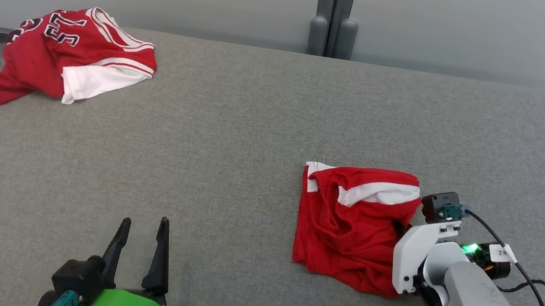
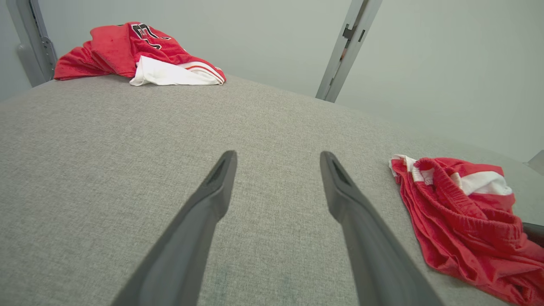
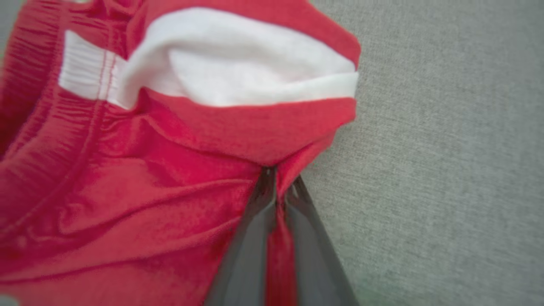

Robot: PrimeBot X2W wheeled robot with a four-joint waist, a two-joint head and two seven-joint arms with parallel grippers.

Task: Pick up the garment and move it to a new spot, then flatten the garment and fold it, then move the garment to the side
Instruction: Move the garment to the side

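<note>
1. Far left: a red jersey [image 1: 73,56] is lying crumpled at the far left corner of the bench [image 1: 233,133], well apart from everything else (it is taking no part in the present grasp).

2. Near left: the left jaws are standing wide. Their fingers [image 1: 160,253] are pointing away from the robot over bare bench and are holding nothing.

3. Right of centre: the garment [image 1: 346,228], red shorts, is resting bunched on the bench with white trim [image 1: 381,192] showing along its far edge. The heap is showing no clear long axis.

4. Right: the right jaws are reaching in at the garment's right edge, about halfway along it. In the right wrist view their fingers [image 3: 250,238] are standing nearly together, pinching a raised ridge of red fabric between them.

Governing relation: the garment's whole bulk is lying to the left of the right jaws, and the right arm is by far the nearer one. A lift is therefore likely to leave the fabric hanging from this one edge. Free bench is lying to the garment's left, so a leftward carry is looking like the natural path. That would bring the trailing edge toward the left jaws.
</note>
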